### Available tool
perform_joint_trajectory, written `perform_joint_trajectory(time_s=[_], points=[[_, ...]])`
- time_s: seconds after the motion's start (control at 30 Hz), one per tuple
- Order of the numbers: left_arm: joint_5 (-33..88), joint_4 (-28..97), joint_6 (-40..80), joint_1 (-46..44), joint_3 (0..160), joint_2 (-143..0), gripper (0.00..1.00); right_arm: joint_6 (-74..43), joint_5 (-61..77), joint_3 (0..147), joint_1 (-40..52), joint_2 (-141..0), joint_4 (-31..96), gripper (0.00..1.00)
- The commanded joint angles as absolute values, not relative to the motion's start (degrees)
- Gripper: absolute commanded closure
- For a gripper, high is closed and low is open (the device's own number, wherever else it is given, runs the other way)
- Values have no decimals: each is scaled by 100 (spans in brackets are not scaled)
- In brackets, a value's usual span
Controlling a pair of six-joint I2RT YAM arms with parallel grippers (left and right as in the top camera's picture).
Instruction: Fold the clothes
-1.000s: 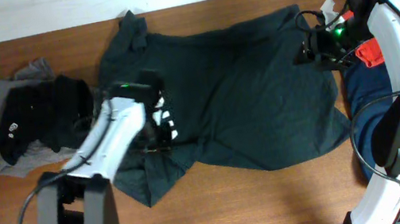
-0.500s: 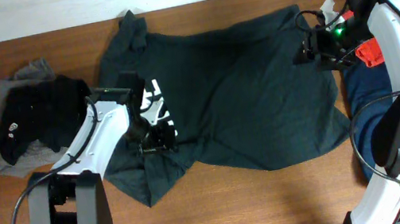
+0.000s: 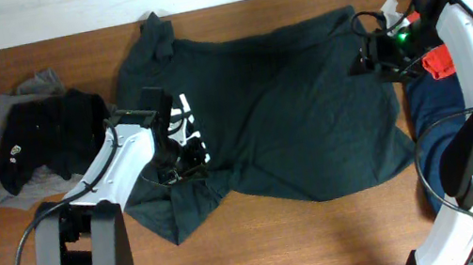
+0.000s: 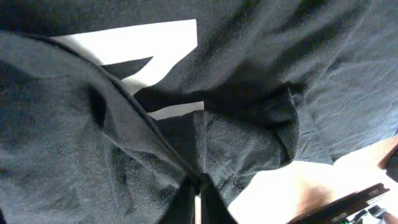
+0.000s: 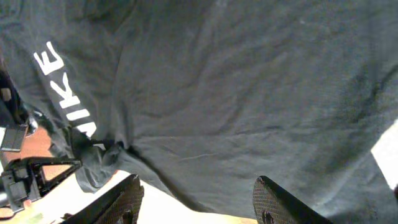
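A large dark green-black T-shirt (image 3: 292,124) lies spread across the middle of the table, its white block letters (image 3: 186,126) near the left side. My left gripper (image 3: 186,164) is down on the shirt's lower left part, just below the letters. In the left wrist view its jaws (image 4: 198,186) are shut on a bunched fold of the shirt (image 4: 249,143). My right gripper (image 3: 361,63) hovers over the shirt's upper right corner. Its fingers (image 5: 124,199) stand wide apart above the cloth (image 5: 249,81) with nothing between them.
A heap of grey and black clothes (image 3: 30,151) lies at the table's left end. Red cloth (image 3: 440,62) and navy cloth (image 3: 428,112) are piled at the right edge behind the right arm. Bare wood table (image 3: 310,235) runs along the front.
The left gripper moved over the shirt's lettered area, settled just below the letters and shut on a fold of cloth. The right arm has not moved.
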State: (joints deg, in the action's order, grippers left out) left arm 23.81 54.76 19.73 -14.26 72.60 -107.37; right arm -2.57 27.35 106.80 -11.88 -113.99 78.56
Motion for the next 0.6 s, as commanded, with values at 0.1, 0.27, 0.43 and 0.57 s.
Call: perform_joint_trajectory(time_s=[0.1, 0.27, 0.43, 0.57], points=[[2399, 5398, 1992, -1048, 7452, -10610, 99, -388, 2615, 10683, -1863, -11393, 7944, 38], [2698, 5026, 829, -899, 7599, -10289, 98, -388, 2635, 10680, -2139, -11393, 8053, 38], [2383, 5389, -722, -1326, 7596, -10287, 70, -388, 2635, 10680, -2134, -11393, 7975, 38], [1380, 5513, -1122, -1992, 7596, -10291, 52, -388, 2635, 10680, -2134, -11393, 7944, 38]])
